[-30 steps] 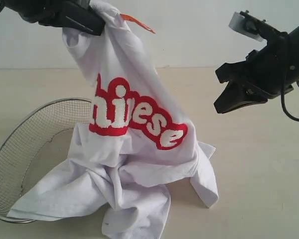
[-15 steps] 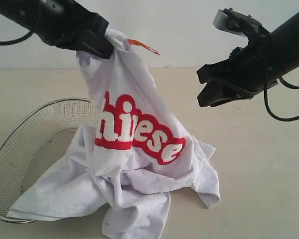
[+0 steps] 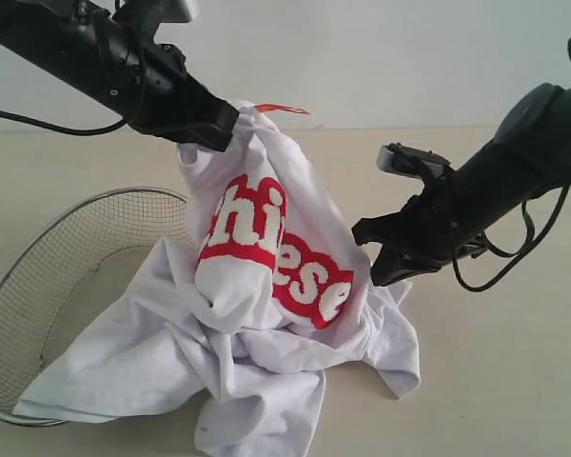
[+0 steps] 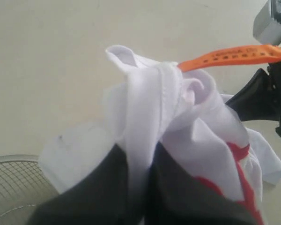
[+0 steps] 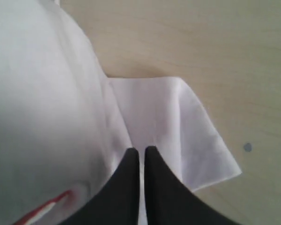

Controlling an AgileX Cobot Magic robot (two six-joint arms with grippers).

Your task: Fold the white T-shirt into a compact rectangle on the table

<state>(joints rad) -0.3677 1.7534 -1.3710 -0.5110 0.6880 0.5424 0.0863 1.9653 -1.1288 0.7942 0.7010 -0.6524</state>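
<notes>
The white T-shirt (image 3: 295, 338) hangs bunched from its collar, and its lower part lies crumpled on the table (image 3: 495, 381). The red band (image 3: 309, 281) with white letters faces the exterior view. My left gripper (image 3: 230, 129) is shut on the collar cloth (image 4: 140, 108) beside the orange tag (image 4: 229, 56). My right gripper (image 3: 379, 271) is shut at the shirt's right side, its tips (image 5: 141, 150) over a flat sleeve (image 5: 178, 126). No cloth shows between its fingers.
A round wire-mesh basket (image 3: 38, 276) lies tipped at the left, and part of the shirt rests against its rim. Bare beige tabletop (image 5: 215, 47) stretches to the right and behind. A pale wall closes the back.
My left gripper has carried the collar to the right and lower. My right arm has come down and leftward from mid-air to the shirt's right side.
</notes>
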